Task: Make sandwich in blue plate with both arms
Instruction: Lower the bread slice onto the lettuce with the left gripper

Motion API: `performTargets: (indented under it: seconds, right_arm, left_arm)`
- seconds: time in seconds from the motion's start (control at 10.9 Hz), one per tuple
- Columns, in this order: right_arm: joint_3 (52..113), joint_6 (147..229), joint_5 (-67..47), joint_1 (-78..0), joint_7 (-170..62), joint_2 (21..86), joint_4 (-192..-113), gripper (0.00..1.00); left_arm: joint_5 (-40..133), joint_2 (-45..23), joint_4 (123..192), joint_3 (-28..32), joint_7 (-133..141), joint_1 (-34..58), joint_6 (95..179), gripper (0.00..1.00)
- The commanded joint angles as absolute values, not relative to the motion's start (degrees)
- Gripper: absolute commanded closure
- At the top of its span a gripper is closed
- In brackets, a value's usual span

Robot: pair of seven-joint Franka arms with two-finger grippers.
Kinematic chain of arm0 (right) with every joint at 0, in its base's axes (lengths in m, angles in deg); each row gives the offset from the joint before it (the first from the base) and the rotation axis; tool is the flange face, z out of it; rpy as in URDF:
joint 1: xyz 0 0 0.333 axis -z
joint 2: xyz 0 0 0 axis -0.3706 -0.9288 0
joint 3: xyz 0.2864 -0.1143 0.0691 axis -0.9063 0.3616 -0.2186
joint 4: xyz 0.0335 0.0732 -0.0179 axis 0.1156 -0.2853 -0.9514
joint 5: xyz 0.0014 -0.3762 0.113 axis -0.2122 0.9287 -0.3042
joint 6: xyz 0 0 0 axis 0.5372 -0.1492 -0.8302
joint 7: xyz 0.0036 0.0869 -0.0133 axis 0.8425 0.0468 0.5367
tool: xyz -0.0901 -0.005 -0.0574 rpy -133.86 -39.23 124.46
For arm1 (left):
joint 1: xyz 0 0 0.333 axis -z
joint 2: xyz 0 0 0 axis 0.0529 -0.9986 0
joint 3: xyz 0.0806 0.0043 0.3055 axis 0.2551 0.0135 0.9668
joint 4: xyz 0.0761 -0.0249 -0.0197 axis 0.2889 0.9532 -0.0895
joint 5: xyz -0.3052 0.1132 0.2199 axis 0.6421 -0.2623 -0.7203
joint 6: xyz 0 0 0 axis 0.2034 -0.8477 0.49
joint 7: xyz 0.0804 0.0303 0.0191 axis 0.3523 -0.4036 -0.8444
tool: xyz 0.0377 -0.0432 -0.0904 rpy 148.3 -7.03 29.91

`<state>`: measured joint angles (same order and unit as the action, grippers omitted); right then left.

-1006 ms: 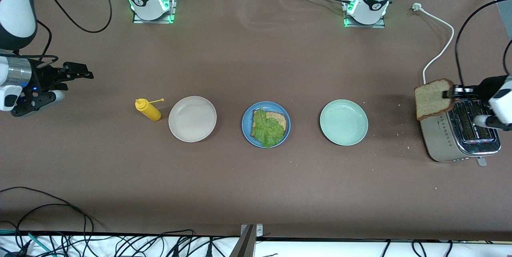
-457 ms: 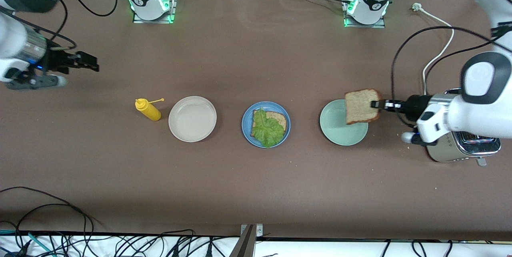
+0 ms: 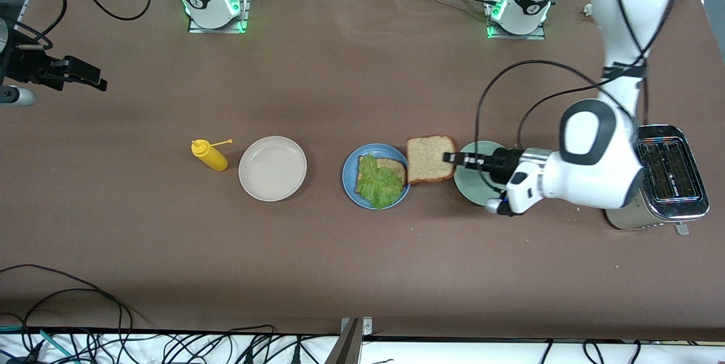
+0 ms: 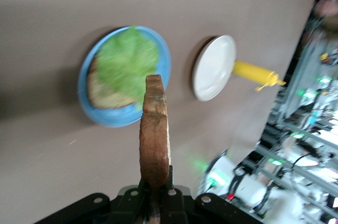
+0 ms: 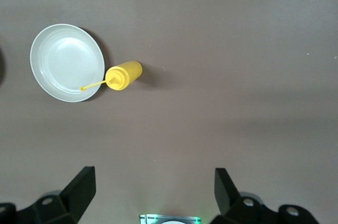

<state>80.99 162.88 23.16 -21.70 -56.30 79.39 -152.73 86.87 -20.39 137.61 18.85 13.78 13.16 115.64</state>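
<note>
A soft, crumbly bread slice (image 3: 431, 158) is pinched by its crust edge in the left gripper (image 3: 451, 157), over the blue plate (image 3: 349, 183)'s rim; the right gripper (image 3: 85, 75) is held spread wide, waiting.

No readable text, labels or numbers — none anywhere.

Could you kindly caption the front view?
Left gripper carries a bread slice toward the lettuce-topped slice on the blue plate.

Hiding most of the green plate (image 3: 465, 183) under the left arm. Cropping the right gripper (image 3: 85, 76) at the frame edge.
</note>
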Motion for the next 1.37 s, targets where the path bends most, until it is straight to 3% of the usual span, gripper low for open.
performTargets:
  seconds: [0.0,0.46,0.91,1.01,1.1,1.19,1.28]
  right_arm:
    - [80.07,161.13,23.12,-21.66,-56.74,78.26,-148.89,0.0]
    - [79.89,158.5,23.12,-22.28,-57.09,75.88,-145.45,0.0]
    - [79.98,159.2,28.57,-26.5,-57.61,74.74,-144.04,0.0]
    - [80.07,159.29,28.4,-26.5,-57.7,74.39,-144.04,0.0]
    - [80.24,159.29,28.22,-26.24,-57.7,74.21,-144.04,0.0]
    - [80.33,159.37,27.79,-26.06,-57.7,74.21,-144.04,0.0]
    - [80.42,159.38,27.69,-25.97,-57.7,74.21,-144.04,0.0]
  left_arm:
    - [96.05,-24.74,137.2,19.56,13.88,18.92,124.11,1.0]
    - [95.8,-29.76,136.59,19.56,14.58,25.26,135.45,1.0]
    - [95.8,-32.48,136.76,20.34,20.63,25.8,135.91,1.0]
    - [95.8,-32.66,137.03,20.43,20.65,25.54,135.91,0.76]
    - [95.62,-32.75,137.46,20.52,20.74,25.18,135.91,0.15]
    - [95.27,-32.58,138.34,20.78,20.74,25.09,135.82,0.0]
    - [95.18,-32.66,138.61,20.96,20.65,24.75,135.74,0.0]
